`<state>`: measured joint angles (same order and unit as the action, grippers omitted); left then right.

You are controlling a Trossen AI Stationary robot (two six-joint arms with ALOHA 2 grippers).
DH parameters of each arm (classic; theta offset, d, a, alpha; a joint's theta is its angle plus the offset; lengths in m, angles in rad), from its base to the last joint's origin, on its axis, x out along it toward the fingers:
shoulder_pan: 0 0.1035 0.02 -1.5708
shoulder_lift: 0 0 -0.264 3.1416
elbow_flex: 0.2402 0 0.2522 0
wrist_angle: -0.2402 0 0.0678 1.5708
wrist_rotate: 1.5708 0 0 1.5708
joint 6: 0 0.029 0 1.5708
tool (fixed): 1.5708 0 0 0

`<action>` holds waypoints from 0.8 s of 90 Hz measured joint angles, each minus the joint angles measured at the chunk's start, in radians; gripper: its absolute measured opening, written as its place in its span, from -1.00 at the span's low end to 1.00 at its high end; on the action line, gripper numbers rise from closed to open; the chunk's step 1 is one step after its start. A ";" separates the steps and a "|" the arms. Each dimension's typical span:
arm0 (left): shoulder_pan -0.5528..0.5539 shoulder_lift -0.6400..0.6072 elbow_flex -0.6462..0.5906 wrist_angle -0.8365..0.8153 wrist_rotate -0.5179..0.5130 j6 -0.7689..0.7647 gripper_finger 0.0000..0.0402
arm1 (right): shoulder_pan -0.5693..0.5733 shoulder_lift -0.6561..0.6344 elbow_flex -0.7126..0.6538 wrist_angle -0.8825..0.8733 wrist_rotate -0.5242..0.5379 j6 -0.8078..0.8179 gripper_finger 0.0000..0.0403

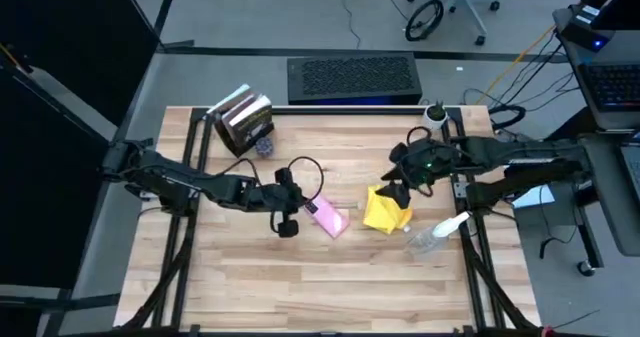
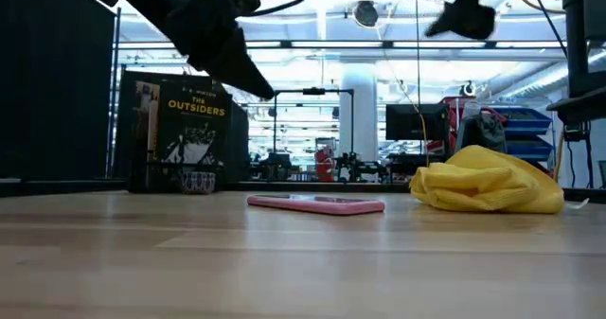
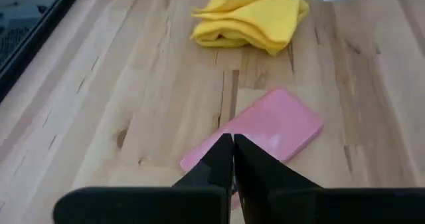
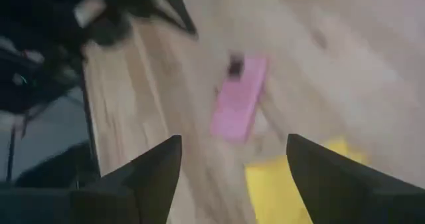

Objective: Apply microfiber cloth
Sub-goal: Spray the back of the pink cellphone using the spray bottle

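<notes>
Wooden table [image 1: 250,277] seen from above. The microfiber cloth [image 1: 385,210], bright yellow and crumpled in a heap, lies right of centre. Just to its left a pink smartphone [image 1: 328,218] lies flat, with a narrow gap between the two. A clear spray bottle [image 1: 438,233] lies on its side just right of the cloth, towards the near edge. At the far left corner stands a book [image 2: 180,132] titled "The Outsiders".

The left gripper [image 1: 288,224] hangs above the table at the phone's left end, its fingers [image 3: 219,164] pressed together and holding nothing. The right gripper [image 1: 397,192] hovers above the cloth's far edge, clear of the fabric, its fingers [image 4: 149,171] spread wide. From above, the right arm partly hides the cloth's far side. A black computer case lies beyond the table.
</notes>
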<state>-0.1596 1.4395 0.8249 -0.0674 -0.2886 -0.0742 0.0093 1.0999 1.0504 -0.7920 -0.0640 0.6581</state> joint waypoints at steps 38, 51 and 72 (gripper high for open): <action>-0.006 0.000 0.000 -0.010 0.001 0.001 -1.00 | 0.085 0.319 0.000 -0.222 -0.152 0.130 0.26; -0.008 0.000 0.000 -0.030 0.001 0.001 -1.00 | 0.164 0.360 0.000 -0.235 -0.152 0.208 0.26; -0.008 0.000 0.000 -0.029 0.002 0.002 -1.00 | 0.288 0.391 0.000 -0.242 -0.152 0.329 0.26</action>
<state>-0.1680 1.4395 0.8249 -0.0967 -0.2868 -0.0723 0.2970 1.4911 1.0500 -1.0341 -0.2157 0.9868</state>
